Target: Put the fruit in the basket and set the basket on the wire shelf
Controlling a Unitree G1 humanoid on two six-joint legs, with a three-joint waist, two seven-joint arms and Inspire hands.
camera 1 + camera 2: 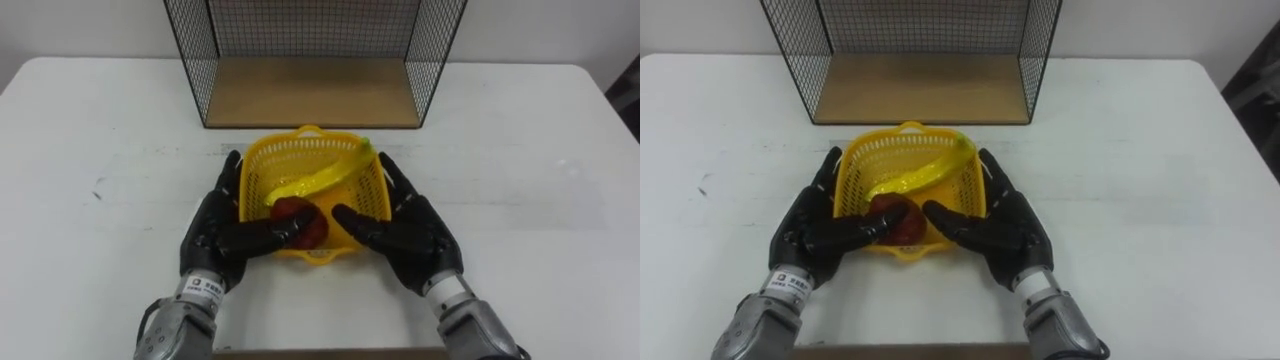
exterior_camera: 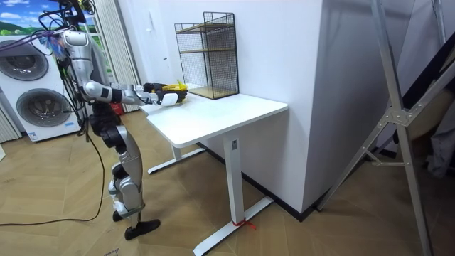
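Down on the white counter [image 1: 100, 130], left eye view: yellow basket [image 1: 268, 165] sits just near of the wire shelf [image 1: 190, 60]. Fruit's in: banana [image 1: 322, 178] lying diag. across, red fruit [image 1: 295, 212] at the near end under it. Left hand [image 1: 212, 238] is flat on the basket's left wall, right hand [image 1: 418, 238] flat on its right wall. Fingers straight, pointing far, thumbs laid in across the near end. So both hands are spread wide w/ the basket squeezed betw. them. Loading looks done; this reads as step two, basket to shelf.

Room view: robot stands at the counter's end on the room view's left, arms out fwd, basket at the hands, shelf beyond it by the wall, washing machines [image 2: 39, 107] behind. Can't tell if the basket's off the counter.

Right eye view: shelf's open front faces the basket, wooden base [image 1: 920, 90] right behind it. Next move, my guess: even squeeze, small lift, straight push far thru the opening. Basket's thin plastic lattice, prob. flexes under pressure. Banana tip pokes over the far right rim and could snag the mesh.
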